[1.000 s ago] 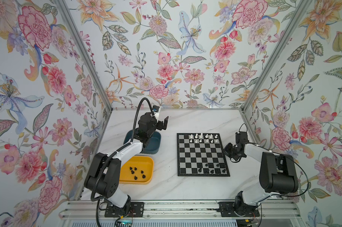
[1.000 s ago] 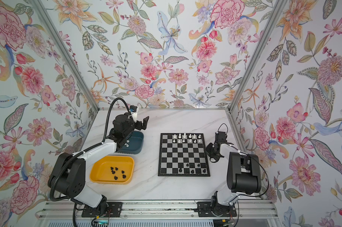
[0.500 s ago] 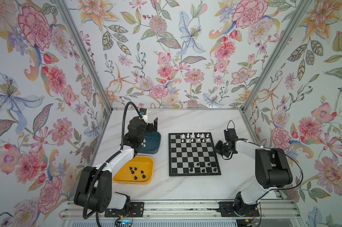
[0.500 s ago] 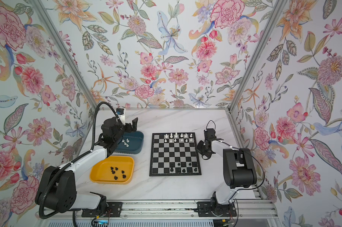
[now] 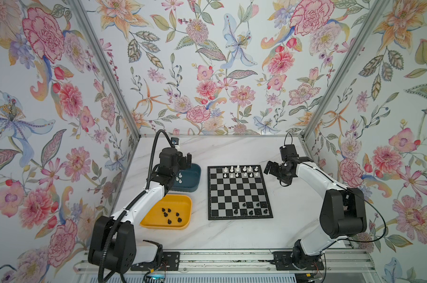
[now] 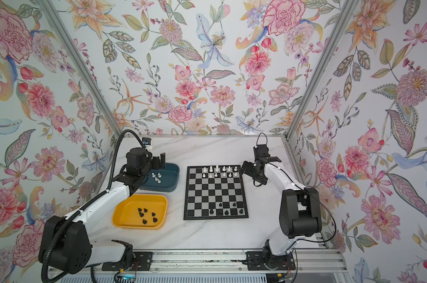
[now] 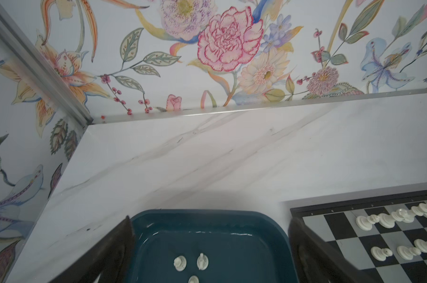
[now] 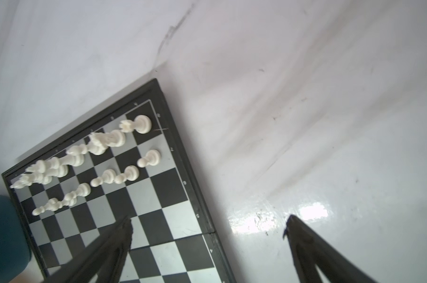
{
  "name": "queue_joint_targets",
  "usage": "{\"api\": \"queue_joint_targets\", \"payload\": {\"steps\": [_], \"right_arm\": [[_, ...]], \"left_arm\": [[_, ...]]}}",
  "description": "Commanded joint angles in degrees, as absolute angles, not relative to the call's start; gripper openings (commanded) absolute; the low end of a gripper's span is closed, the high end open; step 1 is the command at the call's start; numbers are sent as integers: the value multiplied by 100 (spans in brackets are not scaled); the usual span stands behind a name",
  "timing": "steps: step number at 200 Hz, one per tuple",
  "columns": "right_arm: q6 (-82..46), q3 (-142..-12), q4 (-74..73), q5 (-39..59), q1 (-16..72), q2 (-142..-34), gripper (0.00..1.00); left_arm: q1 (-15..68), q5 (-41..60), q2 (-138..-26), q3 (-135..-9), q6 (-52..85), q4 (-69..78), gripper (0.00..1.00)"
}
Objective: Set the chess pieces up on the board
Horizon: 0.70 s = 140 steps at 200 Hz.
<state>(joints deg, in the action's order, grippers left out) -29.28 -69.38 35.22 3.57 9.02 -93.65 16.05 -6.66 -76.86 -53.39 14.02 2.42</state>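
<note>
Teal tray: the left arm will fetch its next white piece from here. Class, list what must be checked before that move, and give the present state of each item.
1. Left pincer open and empty: ok, jaws apart over the teal tray.
2. White pieces waiting in the tray: ok, a few, apart from each other.
3. Bare squares on the board in white's two far rows: ok, at their left end in both top views.
4. Right pincer clear of the placed white pieces: ok, open and empty at the board's right edge.
5. Kind of each tray piece: cannot tell, too small.
</note>
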Motion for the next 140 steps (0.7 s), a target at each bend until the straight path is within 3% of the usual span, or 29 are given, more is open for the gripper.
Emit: {"api": "queue_joint_targets", "payload": {"steps": [1,35,140], "right_arm": [[-2599,-7597,4042,-454,1432,-9466,99],[-2117,-8753,4614,-412,1668,-10031,99],[-1831,-8784,4693,-67,1688,-9856,98]], "left_arm": [[1557,-1144,-7729,-5807,1617,-895,99],[1590,-1265,-7601,-5769,2177,-1692,94],[3051,-1857,-6247,-5039,5015,-4031,87]]}}
